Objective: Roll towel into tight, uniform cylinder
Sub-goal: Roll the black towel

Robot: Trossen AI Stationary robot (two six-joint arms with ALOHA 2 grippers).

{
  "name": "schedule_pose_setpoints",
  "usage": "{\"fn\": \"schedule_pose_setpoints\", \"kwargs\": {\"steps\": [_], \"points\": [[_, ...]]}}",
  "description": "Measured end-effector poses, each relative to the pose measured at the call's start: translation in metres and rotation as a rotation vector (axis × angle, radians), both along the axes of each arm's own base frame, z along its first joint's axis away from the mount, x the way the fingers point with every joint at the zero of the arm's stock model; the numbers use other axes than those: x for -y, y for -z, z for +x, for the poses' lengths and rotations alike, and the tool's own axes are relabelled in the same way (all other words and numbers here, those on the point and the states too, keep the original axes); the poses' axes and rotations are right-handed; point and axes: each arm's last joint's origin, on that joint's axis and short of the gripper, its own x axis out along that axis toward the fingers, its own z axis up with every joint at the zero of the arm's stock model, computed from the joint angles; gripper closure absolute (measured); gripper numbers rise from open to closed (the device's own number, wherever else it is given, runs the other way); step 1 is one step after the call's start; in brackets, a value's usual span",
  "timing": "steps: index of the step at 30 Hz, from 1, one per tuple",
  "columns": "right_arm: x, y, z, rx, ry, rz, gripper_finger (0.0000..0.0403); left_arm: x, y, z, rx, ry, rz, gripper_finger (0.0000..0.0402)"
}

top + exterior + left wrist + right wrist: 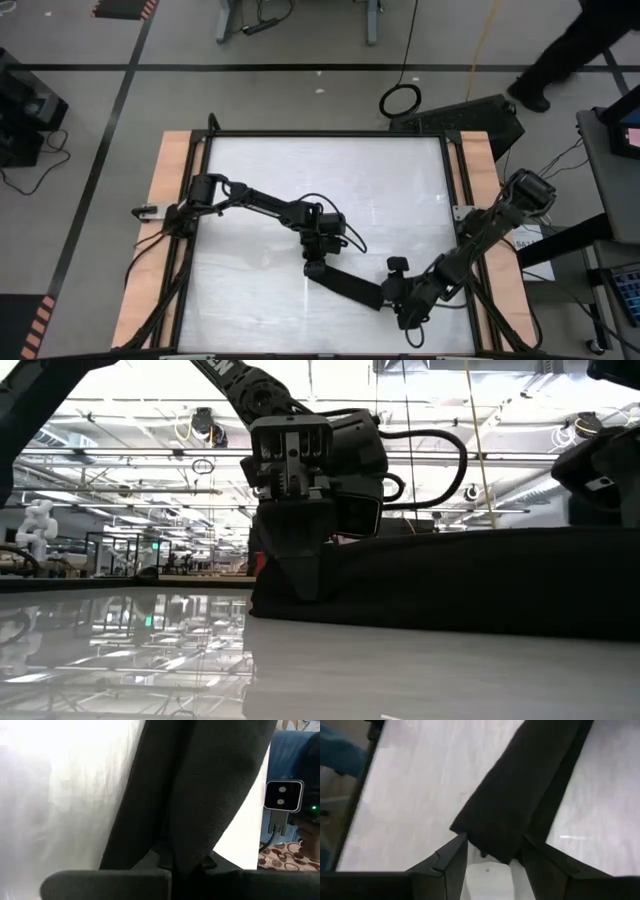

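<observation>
The black towel [348,285] lies as a narrow, long band on the white table, slanting from the middle toward the near right. It also shows in the low view [480,580]. My left gripper [316,262] stands at its left end, pointing down, shut on it [172,867]. My right gripper [393,296] is at its right end, and its two fingers are part open around the band's end [495,852]. The white tag does not show. My left gripper holds the towel's left end [175,855] pinched between its two fingers, several layers thick. It comes from above, pointing down [295,585]. The band runs away from the fingers along the table, and its underside rests on the table. My right gripper has the towel's right end [492,842] between its two fingers, one finger [457,852] on each long edge, so they lie across the band. It comes slanting from the near right. The rest of the band lies on the table.
The table [260,170] has wooden side rails [170,200] left and right and free white surface toward the far edge. A person's legs [570,50] show on the floor beyond the far right corner. A cable loop [401,98] lies on the floor behind the table.
</observation>
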Motion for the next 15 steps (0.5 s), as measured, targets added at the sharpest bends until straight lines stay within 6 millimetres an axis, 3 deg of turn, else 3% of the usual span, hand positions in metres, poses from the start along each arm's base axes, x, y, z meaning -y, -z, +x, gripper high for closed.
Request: {"fn": "schedule_pose_setpoints", "kwargs": {"steps": [15], "points": [[-0.0088,-0.0072,0.0058,0.091,-0.036,-0.063,0.0227,-0.0062,0.0036,-0.0007,-0.036,-0.035,-0.002,0.0388]]}}
